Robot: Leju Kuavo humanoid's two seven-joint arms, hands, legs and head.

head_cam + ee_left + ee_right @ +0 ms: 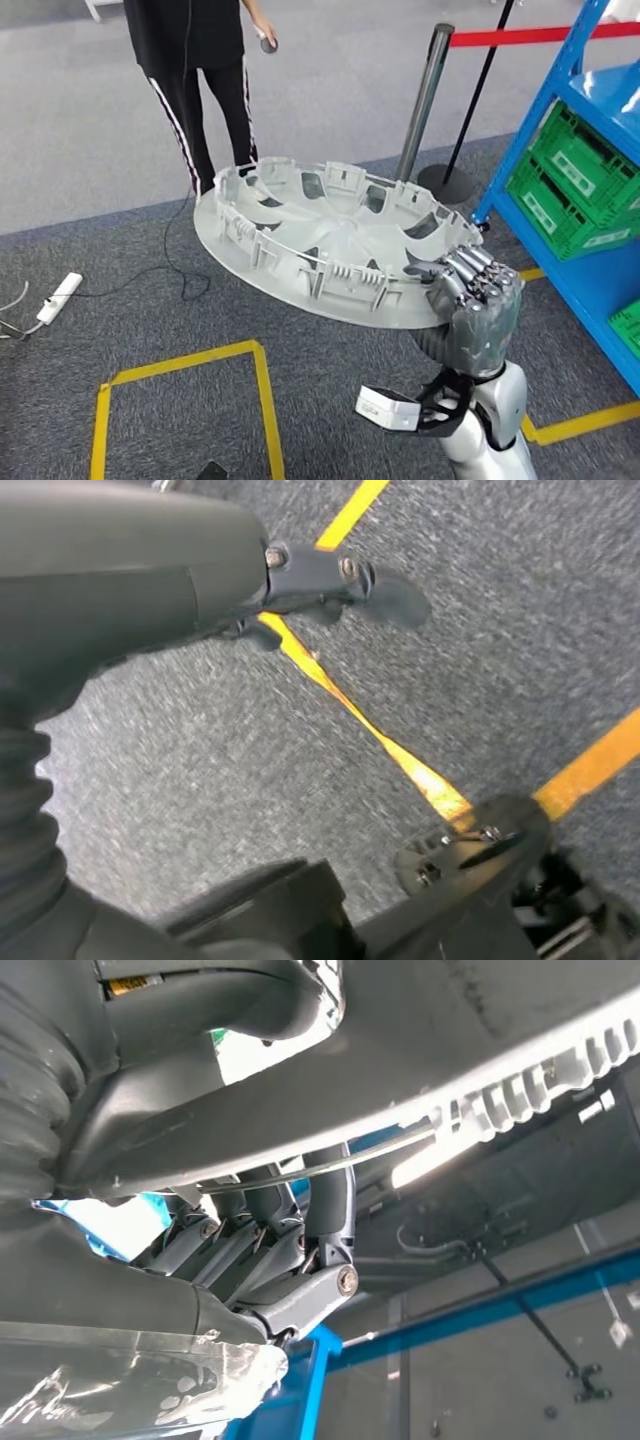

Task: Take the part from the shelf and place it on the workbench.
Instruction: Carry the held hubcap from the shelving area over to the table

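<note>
The part [332,235] is a large round grey plastic wheel cover with ribbed clips around its rim, carried nearly flat, hollow side up, above the carpet. My right hand [475,305] grips its near right rim, fingers curled over the edge. The right wrist view looks up at the part's underside [528,1020] with the dark fingers [264,1250] hooked around the rim. My left hand [317,575] hangs over the carpet, holding nothing, its fingers apart.
A blue shelf [596,270] with green crates [573,175] stands at the right. A grey stanchion post [423,100] with a red belt [528,37] is behind the part. A person [196,60] stands at the back. Yellow floor tape [189,360] and a white power strip [59,297] lie on the carpet.
</note>
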